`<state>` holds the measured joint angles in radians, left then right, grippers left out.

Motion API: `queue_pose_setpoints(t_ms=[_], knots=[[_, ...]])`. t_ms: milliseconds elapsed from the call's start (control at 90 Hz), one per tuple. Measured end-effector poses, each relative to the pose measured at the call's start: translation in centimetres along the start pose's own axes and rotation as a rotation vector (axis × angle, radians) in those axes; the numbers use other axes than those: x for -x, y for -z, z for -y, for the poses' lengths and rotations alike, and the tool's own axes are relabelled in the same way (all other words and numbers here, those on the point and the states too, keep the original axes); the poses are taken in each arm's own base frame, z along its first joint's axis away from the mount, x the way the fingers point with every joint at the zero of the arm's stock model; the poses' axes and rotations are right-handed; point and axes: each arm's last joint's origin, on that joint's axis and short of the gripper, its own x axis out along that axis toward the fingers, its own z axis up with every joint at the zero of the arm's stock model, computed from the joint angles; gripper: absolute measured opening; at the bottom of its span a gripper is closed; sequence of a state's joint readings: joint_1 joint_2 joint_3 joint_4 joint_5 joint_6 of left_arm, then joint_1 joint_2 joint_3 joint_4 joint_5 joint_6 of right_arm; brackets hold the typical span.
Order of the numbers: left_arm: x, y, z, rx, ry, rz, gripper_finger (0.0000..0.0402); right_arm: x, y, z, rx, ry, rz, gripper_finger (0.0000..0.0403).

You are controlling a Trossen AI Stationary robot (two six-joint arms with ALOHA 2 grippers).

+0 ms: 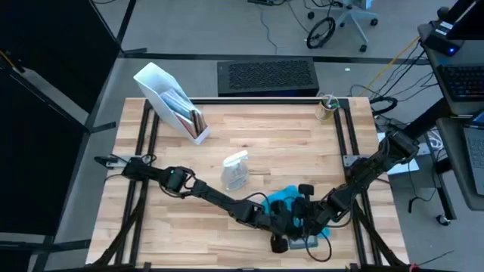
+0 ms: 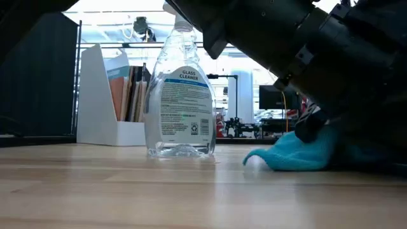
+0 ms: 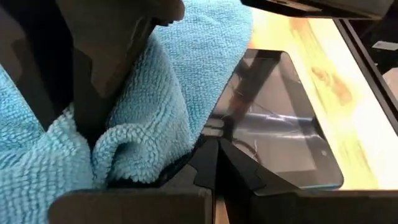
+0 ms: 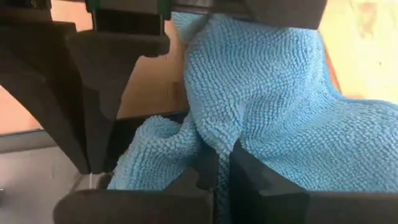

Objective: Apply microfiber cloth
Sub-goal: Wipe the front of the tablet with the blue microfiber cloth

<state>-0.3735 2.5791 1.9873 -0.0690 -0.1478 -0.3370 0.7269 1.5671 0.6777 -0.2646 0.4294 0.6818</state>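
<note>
Overhead and wrist views of a two-arm cell at a wooden table (image 1: pixel 249 151). The microfiber cloth (image 1: pixel 286 198), sky-blue and bunched, lies near the table's 5 o'clock edge, partly draped over a dark grey tablet (image 3: pixel 280 118) whose glossy screen shows uncovered in the left wrist view. Both arms converge on this spot: the left gripper (image 1: pixel 291 219) reaches in from 9 o'clock, the right gripper (image 1: pixel 314 215) from 3 o'clock. In the left wrist view the cloth lies beside the left gripper's fingers (image 3: pixel 106 68); in the right wrist view the right gripper's fingers (image 4: pixel 249 180) close on a ridge of the cloth. A clear spray bottle (image 1: pixel 235 170), labelled glass cleaner, stands upright near the table's centre, apart from the cloth toward 10 o'clock. A white file holder (image 1: pixel 172 102) with papers stands toward 11 o'clock.
</note>
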Motion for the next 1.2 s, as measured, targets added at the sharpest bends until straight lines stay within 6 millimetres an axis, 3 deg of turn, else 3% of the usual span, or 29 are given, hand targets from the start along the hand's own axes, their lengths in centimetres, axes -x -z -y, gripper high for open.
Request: queue_pose_setpoints(t_ms=[189, 433, 622, 722, 967, 1200], knots=[[0.0, 0.1, 0.1, 0.005, 0.007, -0.01, 0.0, -0.4, -0.1, 1.5, 0.12, 0.155, -0.004, 0.0], [0.0, 0.2, 0.2, 0.024, 0.015, -0.016, 0.0, -0.1, 0.2, 4.2, 0.181, 0.324, -0.162, 0.0], [0.0, 0.3, 0.3, 0.017, 0.017, -0.017, 0.0, 2.7, -1.9, 1.6, 0.121, 0.207, -0.026, 0.0], [0.0, 0.3, 0.4, 0.014, 0.018, -0.016, 0.0, 3.3, -2.2, -0.1, 0.095, 0.119, 0.058, 0.0], [0.0, 0.3, 0.5, 0.017, 0.023, -0.017, 0.0, 0.8, -0.6, -1.7, 0.057, 0.067, 0.038, 0.0], [0.0, 0.3, 0.2, 0.02, 0.007, -0.013, 0.0, -0.4, 1.4, 0.5, 0.197, 0.297, -0.114, 0.0]])
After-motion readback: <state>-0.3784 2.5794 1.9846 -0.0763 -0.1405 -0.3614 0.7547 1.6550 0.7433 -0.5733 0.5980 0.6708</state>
